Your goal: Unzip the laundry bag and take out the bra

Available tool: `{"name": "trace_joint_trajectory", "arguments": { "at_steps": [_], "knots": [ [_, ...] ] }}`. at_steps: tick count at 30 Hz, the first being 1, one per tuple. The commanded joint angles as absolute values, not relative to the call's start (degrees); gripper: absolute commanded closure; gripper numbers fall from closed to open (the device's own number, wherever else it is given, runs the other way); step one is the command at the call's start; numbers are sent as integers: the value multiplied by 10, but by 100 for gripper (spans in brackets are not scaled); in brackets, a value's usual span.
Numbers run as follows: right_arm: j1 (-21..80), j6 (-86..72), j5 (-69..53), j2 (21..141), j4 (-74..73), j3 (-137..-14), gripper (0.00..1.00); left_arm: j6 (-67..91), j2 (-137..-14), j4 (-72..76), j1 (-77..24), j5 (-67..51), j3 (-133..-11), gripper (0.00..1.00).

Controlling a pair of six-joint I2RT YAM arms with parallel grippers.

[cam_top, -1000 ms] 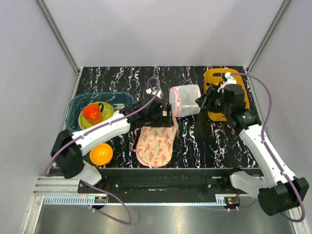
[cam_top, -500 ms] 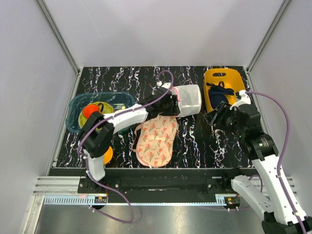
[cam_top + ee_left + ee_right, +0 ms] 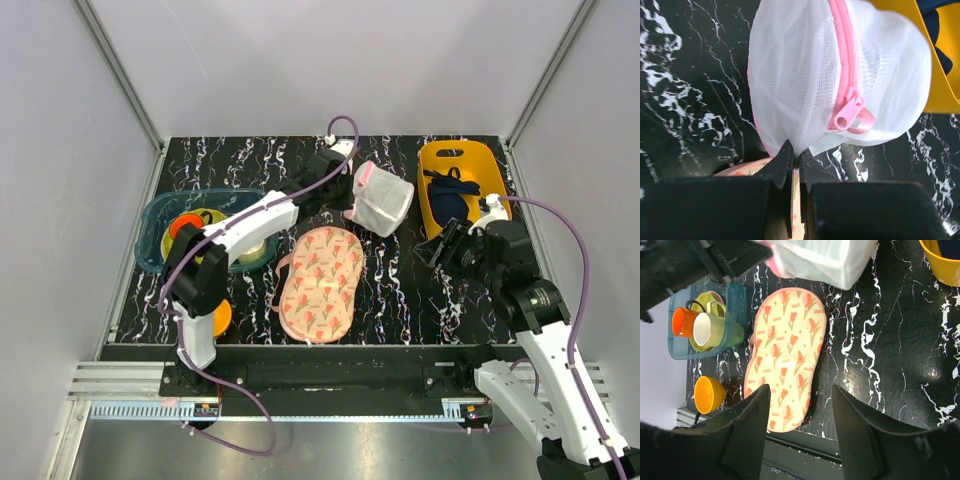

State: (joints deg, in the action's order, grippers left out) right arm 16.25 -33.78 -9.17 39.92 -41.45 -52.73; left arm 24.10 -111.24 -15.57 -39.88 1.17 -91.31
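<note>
— When that frame was grabbed, what did your left end effector have?
— Left end effector (image 3: 795,156) was clamped on a fold of white mesh at the lower edge of the laundry bag (image 3: 840,70). Jaws were all but touching, with mesh between them.
— Bag position?
— Far middle of the bench (image 3: 400,290), tilted, pink rim toward the far left. It sat just left of the yellow bin (image 3: 455,162) and beyond the floral pad (image 3: 320,282). I couldn't tell whether its underside touched the bench.
— Zip?
— The pink zipper (image 3: 844,45) ran down the dome to the pull (image 3: 850,116), which hung close to my fingers. It looked shut along the stretch I could see.
— Bra?
— I couldn't make out the bra through the mesh in any view.
— Right side?
— Right end effector (image 3: 800,392) was partly open and held nothing. It was over the bench near the front of the yellow bin, well apart from the bag. My wrist camera looked down on the floral pad.
— Rest of the bench?
— A dark navy garment (image 3: 450,195) lay in the yellow bin. The teal basket (image 3: 150,215) was at the left with an orange cup (image 3: 680,322) and other cups inside. An orange bowl (image 3: 709,392) sat on the bench just in front of the basket.
</note>
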Motion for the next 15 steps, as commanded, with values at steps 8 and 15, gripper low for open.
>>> {"name": "trace_joint_trajectory", "arguments": {
  "at_steps": [8, 15],
  "knots": [
    [165, -351, -148, 442, -317, -534, 43, -49, -922, -124, -402, -69, -840, 100],
    [166, -402, -235, 482, -236, -545, 44, -76, -868, -90, -442, -90, -759, 100]
  ]
}}
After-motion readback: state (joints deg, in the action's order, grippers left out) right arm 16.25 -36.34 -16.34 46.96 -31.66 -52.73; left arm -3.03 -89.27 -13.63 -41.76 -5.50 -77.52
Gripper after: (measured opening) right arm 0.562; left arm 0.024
